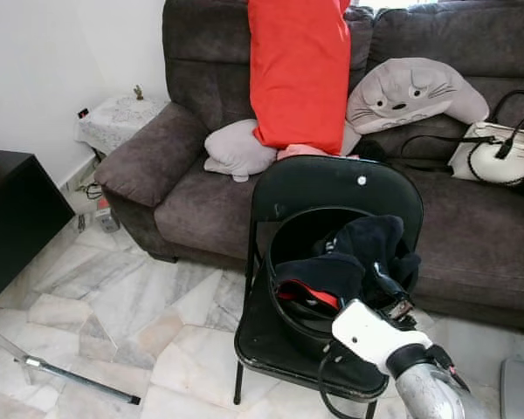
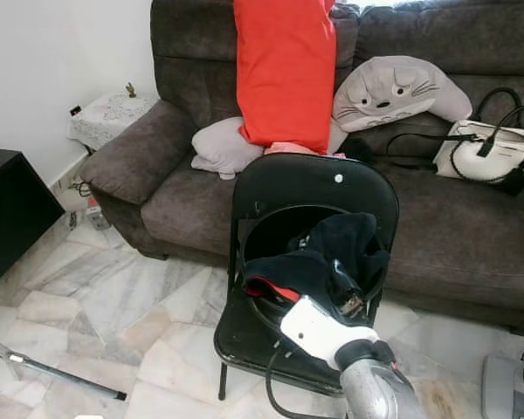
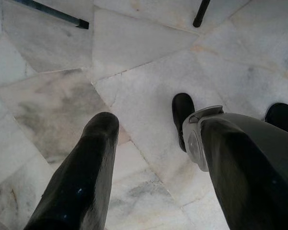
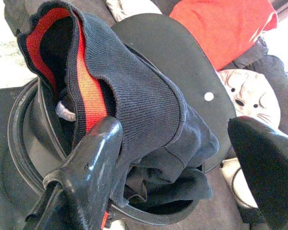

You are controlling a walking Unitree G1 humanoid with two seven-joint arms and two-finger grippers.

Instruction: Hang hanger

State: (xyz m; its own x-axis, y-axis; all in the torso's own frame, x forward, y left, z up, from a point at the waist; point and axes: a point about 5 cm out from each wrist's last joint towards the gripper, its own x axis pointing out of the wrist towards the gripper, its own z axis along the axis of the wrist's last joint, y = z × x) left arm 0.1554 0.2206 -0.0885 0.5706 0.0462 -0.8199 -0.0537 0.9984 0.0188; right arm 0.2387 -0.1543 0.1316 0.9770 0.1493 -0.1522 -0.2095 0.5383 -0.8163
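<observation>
Sofa (image 1: 472, 218), chair (image 1: 332, 188), right gripper (image 4: 177, 158) at garment (image 4: 134, 96)

A dark grey sofa (image 1: 472, 227) carries a red cushion (image 1: 299, 70), a grey cat-face pillow (image 1: 410, 94) and a white handbag (image 1: 498, 157). A black folding chair (image 1: 332, 196) stands before it on the marble floor (image 1: 113, 305).

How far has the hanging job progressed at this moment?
Nothing looks hung yet. In hand: the right gripper, fingers open, reaches at the dark garment with red trim lying in the black bucket on the folding chair. The left gripper hangs idle over the floor. Left: grasping, lifting and hanging it.
</observation>
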